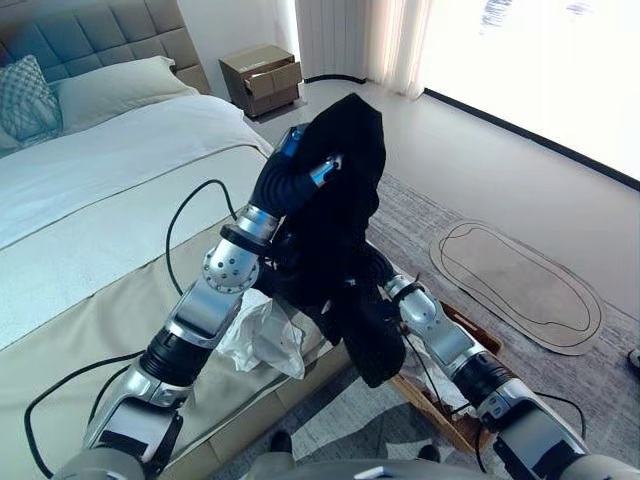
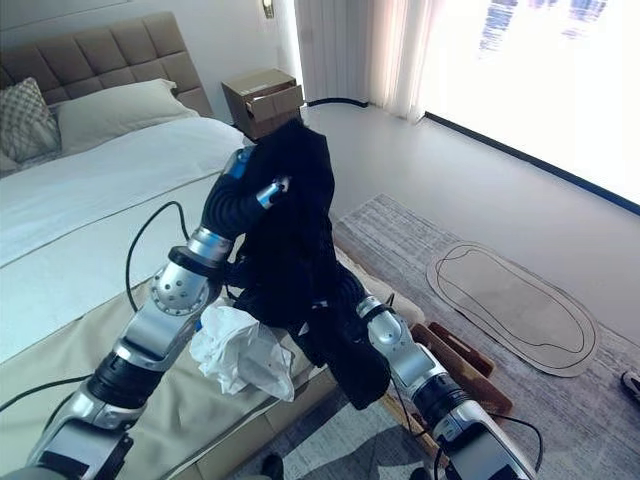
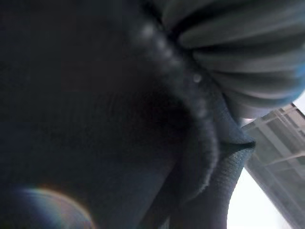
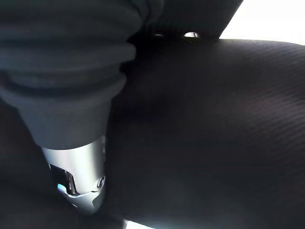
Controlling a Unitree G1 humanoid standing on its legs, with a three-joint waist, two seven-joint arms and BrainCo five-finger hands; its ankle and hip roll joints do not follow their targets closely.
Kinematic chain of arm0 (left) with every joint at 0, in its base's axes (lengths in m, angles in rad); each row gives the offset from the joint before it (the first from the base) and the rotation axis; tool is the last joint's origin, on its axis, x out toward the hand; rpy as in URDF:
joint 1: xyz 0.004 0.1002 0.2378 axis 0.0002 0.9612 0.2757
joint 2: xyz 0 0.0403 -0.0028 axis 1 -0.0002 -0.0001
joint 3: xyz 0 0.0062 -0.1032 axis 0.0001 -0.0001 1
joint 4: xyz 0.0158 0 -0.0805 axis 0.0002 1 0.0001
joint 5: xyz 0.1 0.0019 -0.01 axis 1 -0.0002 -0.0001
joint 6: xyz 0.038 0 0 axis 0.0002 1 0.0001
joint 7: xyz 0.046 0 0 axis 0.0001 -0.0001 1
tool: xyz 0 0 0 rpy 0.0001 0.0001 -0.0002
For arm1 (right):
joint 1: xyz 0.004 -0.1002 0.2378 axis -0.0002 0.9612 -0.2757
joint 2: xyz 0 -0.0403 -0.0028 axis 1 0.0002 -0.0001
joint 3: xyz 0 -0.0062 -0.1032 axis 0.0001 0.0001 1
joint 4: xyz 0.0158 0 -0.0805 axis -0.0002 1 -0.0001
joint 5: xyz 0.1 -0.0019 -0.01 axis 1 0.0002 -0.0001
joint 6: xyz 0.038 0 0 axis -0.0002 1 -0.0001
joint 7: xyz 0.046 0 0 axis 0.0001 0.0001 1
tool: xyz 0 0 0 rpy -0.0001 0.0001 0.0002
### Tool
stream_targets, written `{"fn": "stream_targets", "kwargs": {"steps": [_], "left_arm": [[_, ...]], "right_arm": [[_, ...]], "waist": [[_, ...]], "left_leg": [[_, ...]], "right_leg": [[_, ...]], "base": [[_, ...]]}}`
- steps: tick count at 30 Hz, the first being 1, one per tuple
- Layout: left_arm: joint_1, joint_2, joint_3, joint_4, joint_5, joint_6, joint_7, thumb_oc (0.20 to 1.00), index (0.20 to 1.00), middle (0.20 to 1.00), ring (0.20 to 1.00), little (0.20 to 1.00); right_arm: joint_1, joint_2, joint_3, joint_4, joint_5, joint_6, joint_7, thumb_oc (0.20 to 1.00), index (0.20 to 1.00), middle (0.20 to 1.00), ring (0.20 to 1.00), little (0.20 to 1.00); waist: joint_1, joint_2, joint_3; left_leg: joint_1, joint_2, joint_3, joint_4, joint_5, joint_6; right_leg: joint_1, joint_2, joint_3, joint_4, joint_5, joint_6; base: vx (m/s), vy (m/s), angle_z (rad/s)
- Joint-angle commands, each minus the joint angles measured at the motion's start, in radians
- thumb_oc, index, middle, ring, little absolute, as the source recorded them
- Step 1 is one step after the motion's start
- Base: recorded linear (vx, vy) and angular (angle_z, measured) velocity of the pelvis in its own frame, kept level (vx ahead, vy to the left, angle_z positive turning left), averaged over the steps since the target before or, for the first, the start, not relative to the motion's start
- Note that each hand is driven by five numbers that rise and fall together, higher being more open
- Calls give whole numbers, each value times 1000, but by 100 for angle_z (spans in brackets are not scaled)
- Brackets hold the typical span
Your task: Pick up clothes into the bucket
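A black garment (image 1: 345, 200) hangs in the air off the bed's corner, draped over my raised left hand (image 1: 290, 180). The cloth covers only part of that hand; a silver fingertip shows past its dark ribbed cover. The same black cloth (image 3: 95, 119) shows close up in the left wrist view. My right hand (image 2: 347, 288) reaches up into the garment's lower folds from the right and is buried in the cloth (image 4: 214, 133). A brown basket (image 2: 462, 362) stands on the floor below my right arm, partly hidden by it. A crumpled white cloth (image 1: 265, 340) lies on the bed's corner under the garment.
The bed (image 1: 90, 250) with its beige cover fills the left side, with pillows (image 1: 25, 95) at the head. A wooden nightstand (image 1: 262, 78) stands beyond it. A grey rug (image 1: 420, 225) and an oval mat (image 1: 520, 280) lie on the floor to the right.
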Motion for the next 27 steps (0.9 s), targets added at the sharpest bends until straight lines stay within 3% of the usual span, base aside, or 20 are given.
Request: {"fn": "stream_targets", "kwargs": {"steps": [1,2,3,4,5,15,27], "left_arm": [[-149,-23,3,-22,-39,-42,13,200,200,200,200,200],[-149,-23,3,-22,-39,-42,13,200,200,200,200,200],[-153,-30,-5,-16,-37,-40,11,200,200,200,200,200],[-152,-30,-6,-13,-36,-40,9,200,200,200,200,200],[-150,-29,-5,-10,-34,-40,7,200,200,200,200,200],[-157,-43,8,1,-61,-39,5,200,200,200,200,200],[-12,-16,86,13,-119,-50,10,200,200,200,200,200]], "right_arm": [[-62,27,14,-61,75,-24,34,1000,1000,1000,1000,1000],[-62,26,14,-61,76,-24,34,1000,1000,1000,1000,1000],[-53,27,22,-70,104,-25,55,501,501,501,501,501],[-48,27,24,-73,118,-26,63,300,300,300,300,300],[-45,23,26,-73,124,-27,70,200,200,200,200,200],[8,10,-7,-49,99,-28,45,200,200,200,200,200],[159,14,-237,-139,273,-85,-54,200,200,200,200,200]], "waist": [[27,-20,-21],[28,-20,-21],[27,-20,-24],[27,-20,-25],[26,-20,-25],[18,-18,-37],[-2,-15,-49]], "left_leg": [[-5,-46,28,-25,3,52],[-4,-46,28,-25,3,52],[-3,-44,28,-25,3,52],[-2,-43,28,-26,3,52],[1,-43,28,-28,3,52],[10,-41,32,-28,-1,51],[25,-36,37,-25,-8,52]], "right_leg": [[8,31,-10,85,-81,0],[9,31,-10,85,-81,0],[10,32,-9,84,-82,0],[12,32,-9,83,-82,0],[13,33,-8,81,-82,0],[23,36,-11,77,-83,1],[33,39,-7,78,-87,-2]], "base": [[0,0,0],[0,0,0],[0,0,0],[0,0,0],[0,0,0],[0,0,0],[-1,-1,-1]]}}
